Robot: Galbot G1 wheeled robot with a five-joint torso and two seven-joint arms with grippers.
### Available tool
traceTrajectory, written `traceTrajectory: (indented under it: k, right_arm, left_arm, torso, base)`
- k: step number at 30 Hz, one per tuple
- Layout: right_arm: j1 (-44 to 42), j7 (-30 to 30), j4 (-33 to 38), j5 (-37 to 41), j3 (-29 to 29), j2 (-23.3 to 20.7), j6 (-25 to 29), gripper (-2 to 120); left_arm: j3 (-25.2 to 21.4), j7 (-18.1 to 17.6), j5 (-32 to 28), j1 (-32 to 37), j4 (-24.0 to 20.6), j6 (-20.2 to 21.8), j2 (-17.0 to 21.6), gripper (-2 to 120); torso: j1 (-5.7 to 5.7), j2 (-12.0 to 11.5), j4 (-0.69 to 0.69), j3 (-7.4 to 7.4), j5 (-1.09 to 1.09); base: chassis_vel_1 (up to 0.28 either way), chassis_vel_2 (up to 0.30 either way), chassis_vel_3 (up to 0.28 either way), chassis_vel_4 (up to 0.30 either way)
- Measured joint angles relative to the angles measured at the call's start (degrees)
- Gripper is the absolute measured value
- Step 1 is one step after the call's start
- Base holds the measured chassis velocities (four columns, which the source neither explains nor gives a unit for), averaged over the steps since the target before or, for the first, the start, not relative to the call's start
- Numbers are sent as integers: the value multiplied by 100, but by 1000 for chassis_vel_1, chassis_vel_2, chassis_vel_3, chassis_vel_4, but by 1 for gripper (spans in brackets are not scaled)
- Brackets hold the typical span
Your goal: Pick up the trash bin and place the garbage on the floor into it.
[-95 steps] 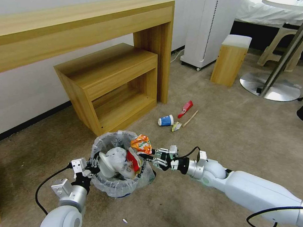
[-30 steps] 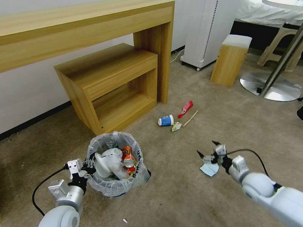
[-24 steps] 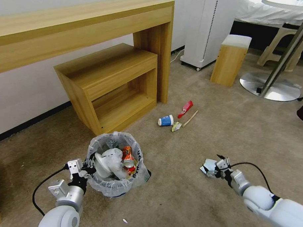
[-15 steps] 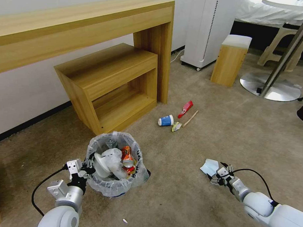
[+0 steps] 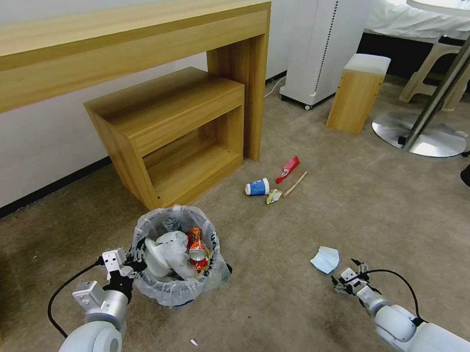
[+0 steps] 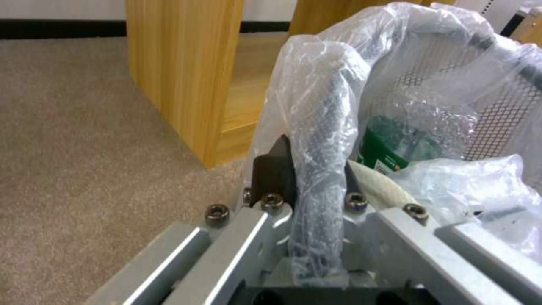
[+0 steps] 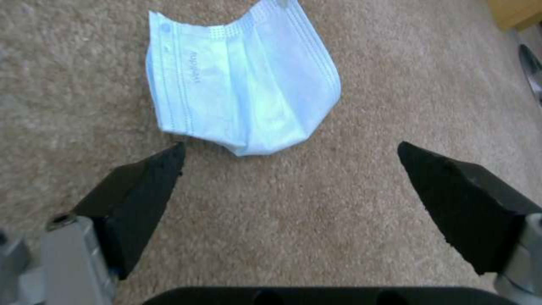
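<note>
The trash bin [image 5: 177, 288], black mesh with a clear bag liner, is at my lower left. My left gripper [image 5: 131, 260] is shut on the bin's rim [image 6: 323, 127], bag and all. Inside lie a white slipper [image 5: 163, 250], an orange can [image 5: 196, 242] and a green-labelled bottle [image 6: 389, 148]. A pale blue mask [image 5: 325, 259] lies flat on the carpet at the lower right. My right gripper [image 5: 347, 278] is open just on the near side of the mask [image 7: 243, 93], its fingertips [image 7: 164, 165] low over the carpet with nothing between them.
Farther off on the carpet lie a blue-white cup [image 5: 257, 187], a red wrapper [image 5: 287, 169] and a wooden stick [image 5: 295, 184]. A wooden desk [image 5: 138, 41] with a low shelf unit [image 5: 177, 132] stands behind the bin. A wooden stool [image 5: 358, 92] and a metal stand base [image 5: 418, 139] are at the right.
After leaving the bin, my right gripper moved down toward the mask and is now open just short of it. The mask stays on the carpet. The left gripper keeps its hold on the bin.
</note>
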Motion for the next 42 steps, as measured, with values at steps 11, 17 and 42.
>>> traceTrajectory:
  k: [11, 17, 42]
  right_arm:
    - [177, -48, -420, -268, -143, 327, 257, 88]
    - [309, -88, -706, -453, -231, 476, 433, 78]
    - [280, -443, -1347, -846, 208, 679, 1169, 0]
  left_arm:
    - [4, 10, 1, 9, -36, -20, -32, 2]
    - [-41, 19, 14, 57, -80, -56, -51, 2]
    - [-41, 29, 80, 142, -140, -119, -120, 2]
  torso:
    - [0, 0, -1, 0, 2]
    - [0, 0, 0, 0, 1]
    - [0, 0, 0, 0, 1]
  base:
    - [0, 0, 0, 0]
    - [0, 0, 0, 0]
    - [0, 0, 0, 0]
